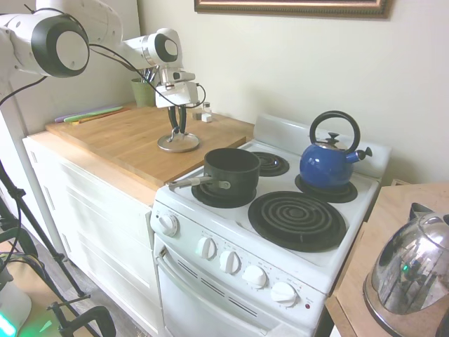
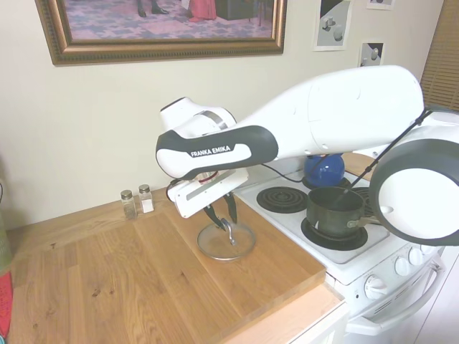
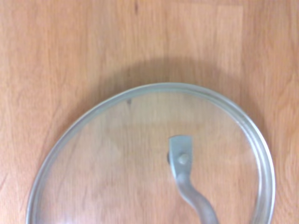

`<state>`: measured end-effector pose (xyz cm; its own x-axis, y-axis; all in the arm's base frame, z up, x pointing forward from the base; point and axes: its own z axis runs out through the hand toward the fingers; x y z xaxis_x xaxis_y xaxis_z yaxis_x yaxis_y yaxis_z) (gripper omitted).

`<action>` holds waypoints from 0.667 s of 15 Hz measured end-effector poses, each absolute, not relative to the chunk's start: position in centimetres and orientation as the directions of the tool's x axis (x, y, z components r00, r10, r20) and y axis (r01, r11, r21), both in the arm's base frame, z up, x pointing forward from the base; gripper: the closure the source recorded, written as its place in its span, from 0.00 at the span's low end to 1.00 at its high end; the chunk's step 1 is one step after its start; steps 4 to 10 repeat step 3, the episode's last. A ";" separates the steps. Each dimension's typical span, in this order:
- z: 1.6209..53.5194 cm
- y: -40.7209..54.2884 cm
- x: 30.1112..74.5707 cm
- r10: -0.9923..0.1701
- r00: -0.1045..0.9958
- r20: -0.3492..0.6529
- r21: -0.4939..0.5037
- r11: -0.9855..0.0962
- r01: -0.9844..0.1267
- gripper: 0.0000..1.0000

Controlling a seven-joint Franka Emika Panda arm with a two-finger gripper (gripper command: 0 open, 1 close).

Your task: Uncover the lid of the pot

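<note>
First exterior view. Item: the lid (image 1: pixel 178 143), clear glass with a metal rim, lying flat on the wooden countertop (image 1: pixel 126 137) beside the stove (image 1: pixel 280 232). The pot (image 1: pixel 230 170) stands uncovered on the front-left burner, well apart from the lid. The gripper (image 1: pixel 178 125) sits directly over the lid, fingers straddling its loop handle (contact not resolvable here). A blue kettle (image 1: pixel 328 163) occupies a rear burner.

Second exterior view. The gripper (image 2: pixel 224 215) shows its fingers spread a little, one on each side of the handle, apparently not clamped. Two shakers (image 2: pixel 136 202) stand by the wall.

Wrist view. Lid (image 3: pixel 154 158) rim and handle foot visible over wood grain. Handling judgement: rigid, moderately heavy, breakable, smooth-surfaced; the loop handle is the only sound hold.
</note>
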<state>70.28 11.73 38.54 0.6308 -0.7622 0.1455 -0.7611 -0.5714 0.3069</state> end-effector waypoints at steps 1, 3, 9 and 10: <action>39.4 11.8 70.2 -0.760 0.631 0.156 0.293 -0.575 -0.764 0.00; 42.6 12.4 69.5 -0.750 0.635 0.185 0.243 -0.591 -0.769 0.00; 42.6 12.4 69.5 -0.750 0.635 0.185 0.243 -0.591 -0.769 0.00; 42.6 12.4 69.5 -0.750 0.635 0.185 0.243 -0.591 -0.769 0.00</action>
